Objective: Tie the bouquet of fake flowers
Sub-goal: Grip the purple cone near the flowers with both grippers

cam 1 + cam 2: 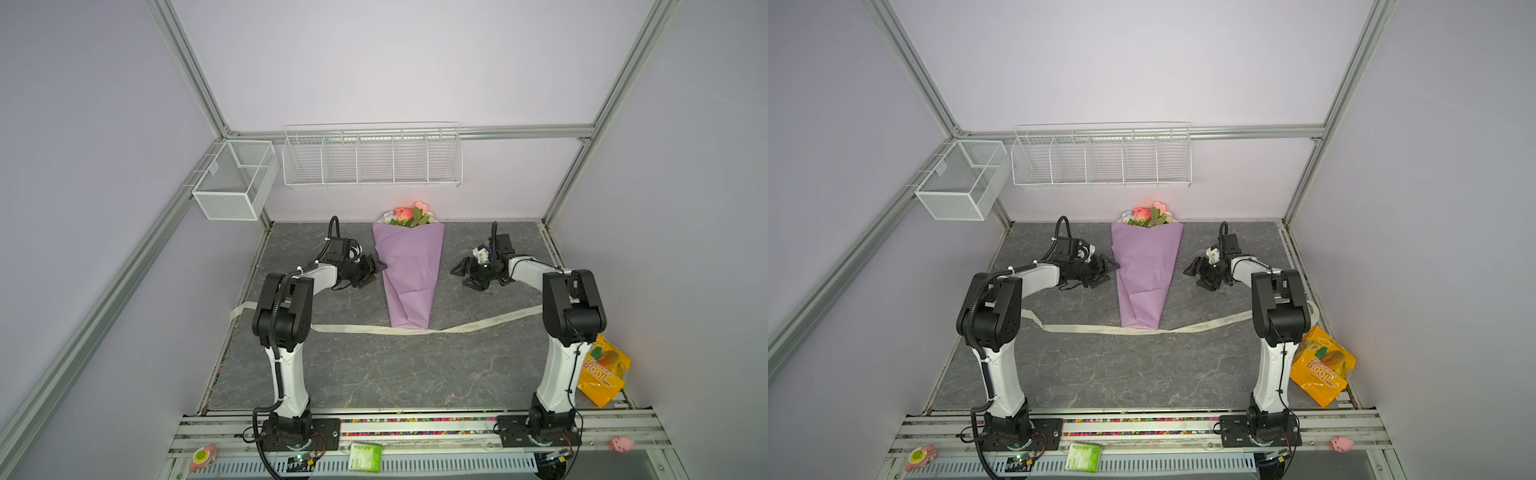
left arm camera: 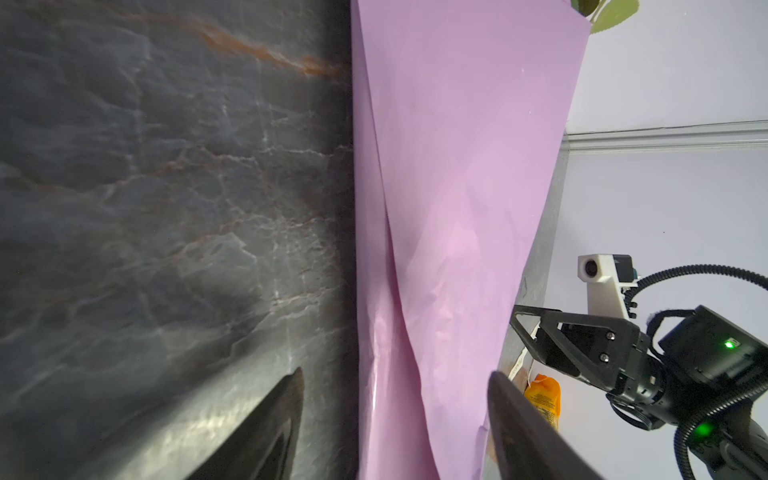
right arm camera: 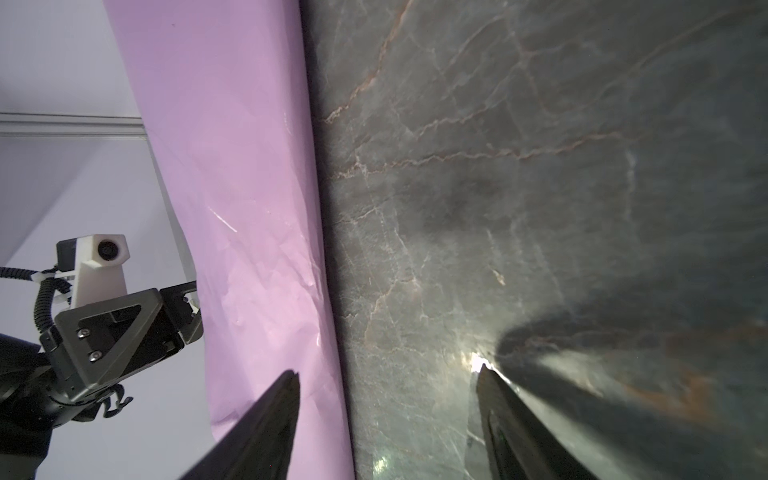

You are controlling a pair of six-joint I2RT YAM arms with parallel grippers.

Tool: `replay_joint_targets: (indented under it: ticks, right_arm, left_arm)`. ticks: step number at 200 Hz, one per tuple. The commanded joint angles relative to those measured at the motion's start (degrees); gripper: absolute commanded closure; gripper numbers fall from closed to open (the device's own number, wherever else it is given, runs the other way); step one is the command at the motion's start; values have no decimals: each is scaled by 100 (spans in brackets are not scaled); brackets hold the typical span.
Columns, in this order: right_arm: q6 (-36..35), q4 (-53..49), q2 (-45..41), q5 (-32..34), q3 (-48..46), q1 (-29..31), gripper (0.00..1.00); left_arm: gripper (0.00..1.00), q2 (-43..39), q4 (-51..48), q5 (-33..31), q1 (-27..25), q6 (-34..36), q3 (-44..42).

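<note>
While the bouquet is lying mid-table in lilac paper, blooms toward the back wall, the left gripper and right gripper are flanking it, both wide open and empty; a ribbon is crossing the grey veined tabletop at the paper's tip.

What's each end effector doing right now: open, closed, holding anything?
Left end effector: open, holding nothing, beside the lilac paper wrap.
Right end effector: open, holding nothing.

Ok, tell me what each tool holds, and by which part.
Nothing is held. The left tool and right tool are both open, one on each side of the wrapped bouquet, neither closed on it.
</note>
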Motion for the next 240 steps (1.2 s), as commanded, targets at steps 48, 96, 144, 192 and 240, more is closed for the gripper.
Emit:
replay_joint_targets:
  ticks: [48,96,144,192,240]
  right_arm:
    - [428,561,950,-661,988,138,30]
    - [947,971,1918,-897,2088,349,30]
    - [1722,1734,2829,-1106,2944,398,29]
    - [2316,2519,3356,-1461,3405,396,29]
    - [2443,2484,3607,-1740,4046,630,40]
  left_arm:
    - [34,781,114,202,-75,-219,797]
    - [38,1413,1,305,-75,-292,1533]
    - [42,2048,93,415,-66,-500,2252]
    - [50,2484,492,603,-58,-885,2680]
    - [73,2581,795,681,-58,-1168,2868]
